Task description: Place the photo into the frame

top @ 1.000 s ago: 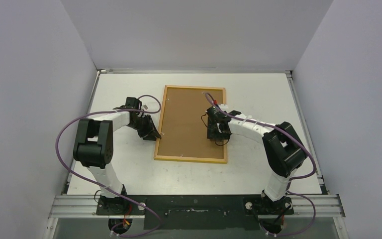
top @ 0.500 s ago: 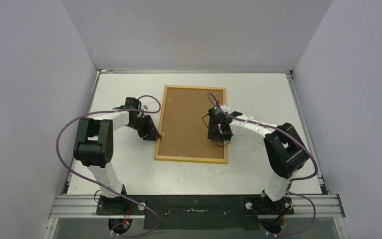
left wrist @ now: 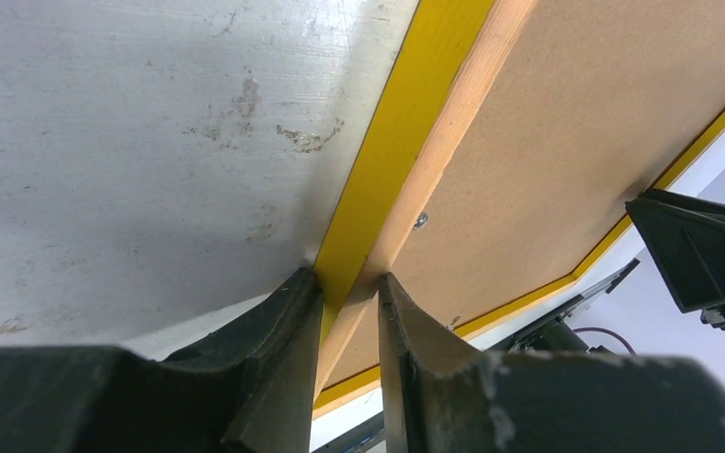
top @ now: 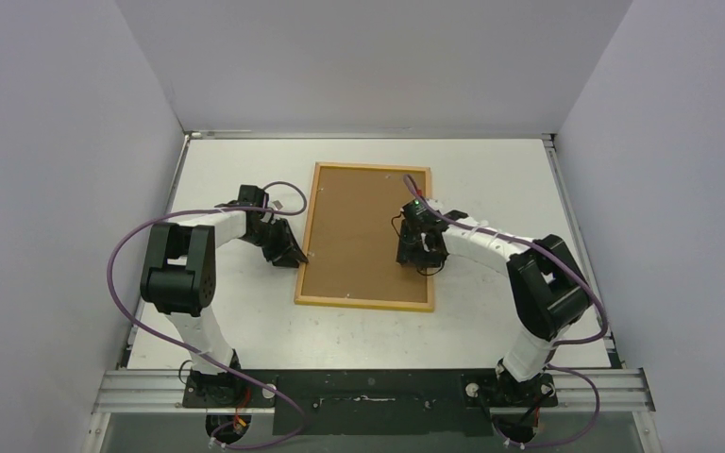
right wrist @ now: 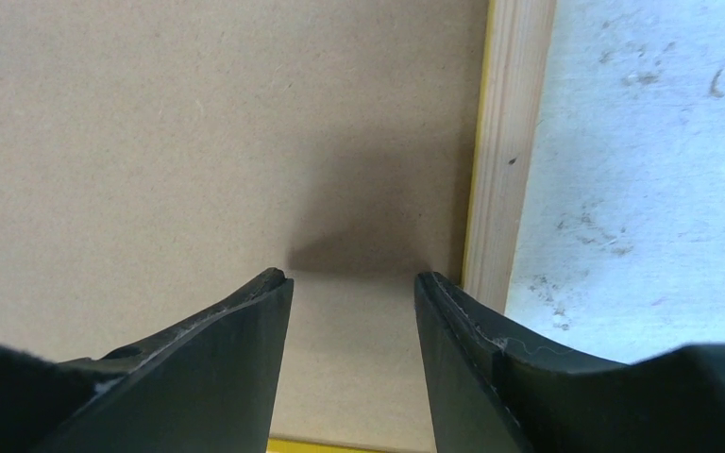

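The frame (top: 306,231) lies back side up in the middle of the table, with the brown backing board (top: 359,231) filling it. My left gripper (top: 295,257) is shut on the frame's left edge; the left wrist view shows its fingers (left wrist: 288,321) pinching the yellow and wooden border (left wrist: 406,113). My right gripper (top: 421,260) is open and empty, just above the backing board (right wrist: 198,123) near the frame's right wooden edge (right wrist: 514,142). The photo is not in view.
White table (top: 491,179) with grey walls on three sides. Small metal tabs (left wrist: 421,220) sit along the frame's inner edge. The right arm's gripper (left wrist: 708,255) shows across the board in the left wrist view.
My right gripper has shifted slightly to the right over the backing board. The frame has crept a little to the right. The left gripper keeps its hold.
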Robot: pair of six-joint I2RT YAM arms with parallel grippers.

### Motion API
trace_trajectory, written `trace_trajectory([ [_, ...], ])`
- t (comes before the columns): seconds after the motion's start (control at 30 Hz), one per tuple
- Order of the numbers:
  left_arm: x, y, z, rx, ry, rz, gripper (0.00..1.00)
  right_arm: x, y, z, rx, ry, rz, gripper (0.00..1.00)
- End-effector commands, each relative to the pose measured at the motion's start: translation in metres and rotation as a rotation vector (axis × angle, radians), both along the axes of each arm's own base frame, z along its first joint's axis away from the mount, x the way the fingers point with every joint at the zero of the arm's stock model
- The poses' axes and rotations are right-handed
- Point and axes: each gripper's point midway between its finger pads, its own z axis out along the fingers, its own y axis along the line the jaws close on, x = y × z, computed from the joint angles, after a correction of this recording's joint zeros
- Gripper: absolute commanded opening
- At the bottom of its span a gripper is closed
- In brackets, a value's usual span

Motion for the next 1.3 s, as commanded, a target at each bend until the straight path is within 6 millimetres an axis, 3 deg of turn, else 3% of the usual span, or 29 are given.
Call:
trace_trajectory([
  [0.0, -0.002, 0.008, -0.018, 0.052, 0.028, -0.015, 0.27, -0.001, 0.004, 0.023, 0.113, 0.006, 0.0, 0.53],
  [0.17, 0.032, 0.01, 0.007, 0.054, -0.081, -0.024, 0.45, 0.042, 0.007, 0.059, 0.229, -0.075, -0.027, 0.55],
  [0.27, 0.048, 0.01, 0.019, 0.053, -0.137, -0.023, 0.53, 0.05, 0.007, 0.065, 0.215, -0.086, -0.004, 0.56],
  [0.43, 0.068, 0.01, 0.022, 0.066, -0.178, -0.018, 0.58, 0.052, 0.002, 0.058, 0.176, -0.082, -0.002, 0.56],
  [0.67, 0.105, 0.004, 0.023, 0.04, -0.181, 0.044, 0.58, 0.07, -0.012, 0.073, 0.099, -0.152, -0.039, 0.64],
  [0.8, 0.108, 0.003, 0.015, 0.051, -0.157, 0.043, 0.55, 0.074, -0.037, 0.07, 0.004, -0.159, -0.096, 0.68],
  [0.97, 0.103, -0.001, 0.008, 0.031, -0.135, 0.033, 0.52, 0.075, -0.052, 0.045, -0.022, -0.102, -0.114, 0.73],
  [1.27, 0.086, -0.018, 0.006, -0.048, -0.089, -0.009, 0.39, 0.076, -0.02, 0.011, 0.078, 0.032, 0.029, 0.73],
])
